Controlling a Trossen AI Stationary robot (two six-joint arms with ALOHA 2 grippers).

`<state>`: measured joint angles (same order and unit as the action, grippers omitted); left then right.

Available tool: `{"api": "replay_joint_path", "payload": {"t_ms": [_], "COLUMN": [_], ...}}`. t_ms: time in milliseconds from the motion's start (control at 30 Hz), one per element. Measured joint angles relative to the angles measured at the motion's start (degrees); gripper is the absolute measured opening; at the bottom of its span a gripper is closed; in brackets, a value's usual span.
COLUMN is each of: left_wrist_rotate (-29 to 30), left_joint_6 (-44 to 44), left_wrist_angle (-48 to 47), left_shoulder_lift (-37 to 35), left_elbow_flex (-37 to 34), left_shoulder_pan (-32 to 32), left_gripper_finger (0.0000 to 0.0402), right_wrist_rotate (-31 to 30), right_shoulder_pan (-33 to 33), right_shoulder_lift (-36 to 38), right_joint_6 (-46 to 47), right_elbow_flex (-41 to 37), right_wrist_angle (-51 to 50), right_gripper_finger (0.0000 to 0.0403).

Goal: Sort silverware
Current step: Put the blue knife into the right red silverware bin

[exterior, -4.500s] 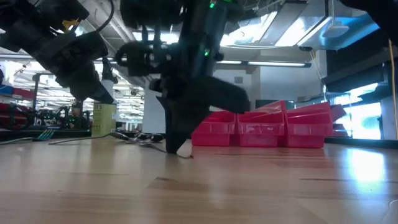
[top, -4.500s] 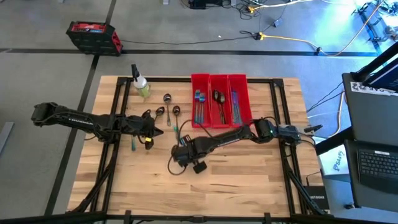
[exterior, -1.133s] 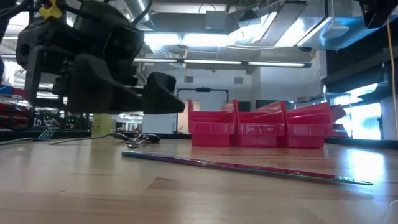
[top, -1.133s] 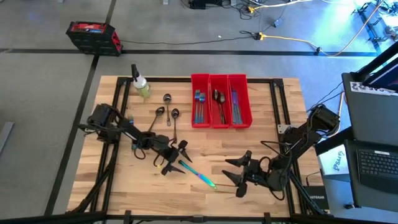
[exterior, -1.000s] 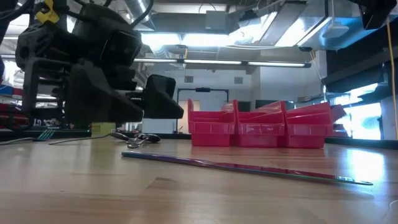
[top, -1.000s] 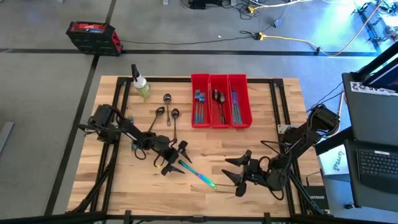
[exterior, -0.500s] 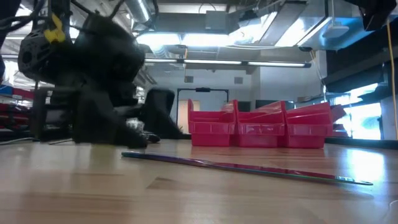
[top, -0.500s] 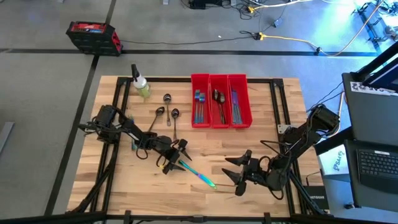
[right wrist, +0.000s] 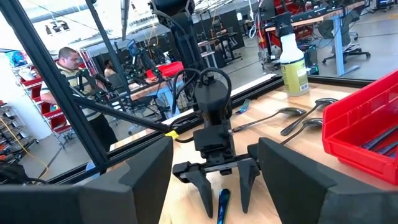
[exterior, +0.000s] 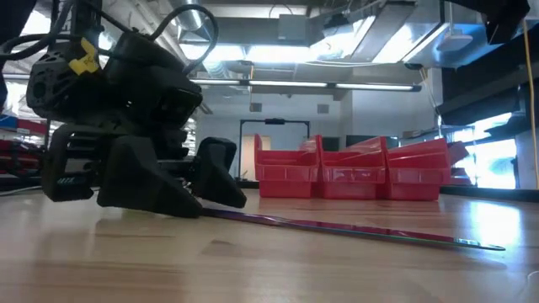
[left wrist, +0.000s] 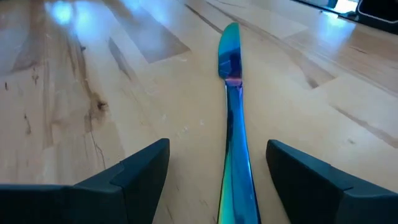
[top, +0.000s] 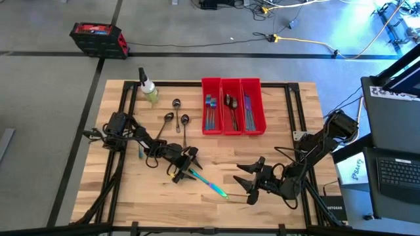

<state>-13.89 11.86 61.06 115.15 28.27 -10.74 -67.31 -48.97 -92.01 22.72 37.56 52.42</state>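
Note:
An iridescent blue-purple knife (top: 210,185) lies flat on the wooden table, slanting toward the near right. My left gripper (top: 186,167) is low over the knife's handle end and is open. One finger (left wrist: 143,171) stands on each side of the handle (left wrist: 236,180), with a gap on both sides. My right gripper (top: 243,180) hangs open above the table's near right and faces the left gripper, with nothing between its fingers. Three spoons (top: 176,117) and a teal fork (top: 140,151) lie on the table's far left.
Three red bins (top: 231,105) stand side by side at the far middle, with silverware in them. A spray bottle (top: 148,88) stands at the far left corner. A black frame runs along the table's edges. People show in the room beyond, in the right wrist view.
My left gripper has sunk toward the table and now stands with its open fingers on either side of the knife's handle end. The knife has moved.

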Motion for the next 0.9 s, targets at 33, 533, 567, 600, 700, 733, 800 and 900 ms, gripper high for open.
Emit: {"api": "replay_joint_path", "payload": {"t_ms": [33,533,567,600,700,733,800,900], "left_wrist_rotate": [0.0,-3.0,-2.9,-2.8,-2.7,-2.7,-2.6,-1.7], "left_joint_6": [-1.5,-3.2,-2.5,-1.8,0.9,1.2,1.6,1.5], "left_wrist_angle": [-0.4,-0.8,-0.8,-0.9,-0.9,-0.9,-1.0,-1.1], "left_shoulder_lift": [0.0,0.1,0.1,0.1,0.1,0.1,0.1,0.1], "left_elbow_flex": [0.0,-0.1,-0.1,-0.2,-0.2,-0.2,-0.2,-0.2], "left_shoulder_pan": [0.0,-0.4,-0.4,-0.4,-0.5,-0.5,-0.5,-0.5], "left_gripper_finger": [0.0257,0.0233,0.0226,0.0218,0.0190,0.0181,0.0167,0.0148], "right_wrist_rotate": [0.0,0.4,0.4,0.4,0.4,0.4,0.4,0.4], "right_shoulder_pan": [0.0,0.0,0.0,0.0,0.0,0.0,0.0,0.0], "right_shoulder_lift": [0.0,0.0,0.0,0.0,0.0,0.0,0.0,0.0], "right_joint_6": [0.0,1.4,1.5,1.5,1.5,1.5,1.5,1.5], "right_elbow_flex": [0.0,0.0,0.0,0.0,0.0,0.0,0.0,0.0], "right_wrist_angle": [0.0,-0.9,-0.9,-0.9,-1.1,-1.1,-1.1,-1.6], "right_gripper_finger": [0.0221,0.0221,0.0221,0.0221,0.0221,0.0221,0.0221,0.0221]}}
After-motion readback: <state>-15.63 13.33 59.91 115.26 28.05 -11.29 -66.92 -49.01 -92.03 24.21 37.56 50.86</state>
